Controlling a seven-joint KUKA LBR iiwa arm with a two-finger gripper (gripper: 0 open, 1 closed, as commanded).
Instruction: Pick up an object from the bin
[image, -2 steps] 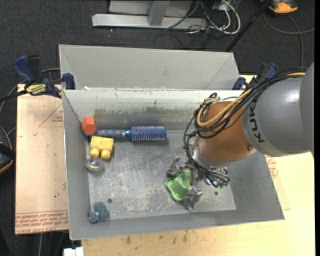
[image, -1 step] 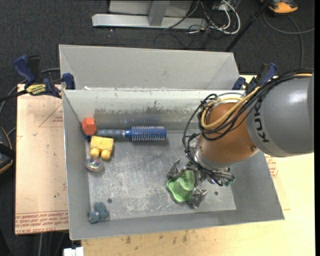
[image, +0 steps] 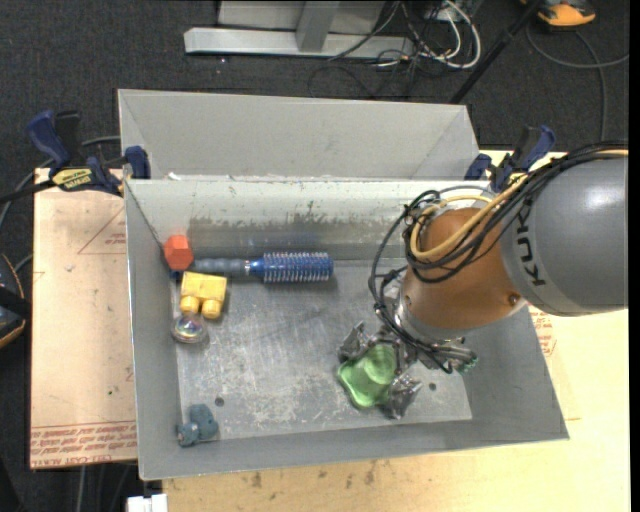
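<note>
Gripper (image: 381, 369) low over the bin (image: 285, 360) floor, in front of and to the right of the blue hairbrush (image: 276, 267). The orange-brown wrist housing and looped cables sit directly above it and hide most of the mechanism.

- Fingers: spread apart. One metal fingertip (image: 353, 348) shows on the hairbrush side of a green translucent piece (image: 360, 381), the other on its far side, toward the front wall. The green piece lies between them on the floor. Can't tell whether either pad presses on it.
- Green piece: soft-looking and lumpy, well clear of the hairbrush, nearer the front wall than the back. Its right part runs under the gripper body. Nothing else touches it, and bare metal floor surrounds it on the open sides.

Other contents, all placed from the hairbrush:
- The hairbrush itself lies lengthwise along the foot of the back wall, with the bristle head toward the arm and the handle away from it.
- Orange block (image: 178, 252): at the handle end, in the back corner, touching or just beside the handle tip.
- Yellow block (image: 203, 293): just in front of the handle.
- Small clear round thing (image: 188, 328): in front of the yellow block, touching or just beside it. Kind not clear.
- Small grey-blue piece (image: 197, 425): well in front of the handle end, by the front corner, alone.

Between the hairbrush and the gripper there is open floor. The left-side cluster is well apart from the green piece.
</note>
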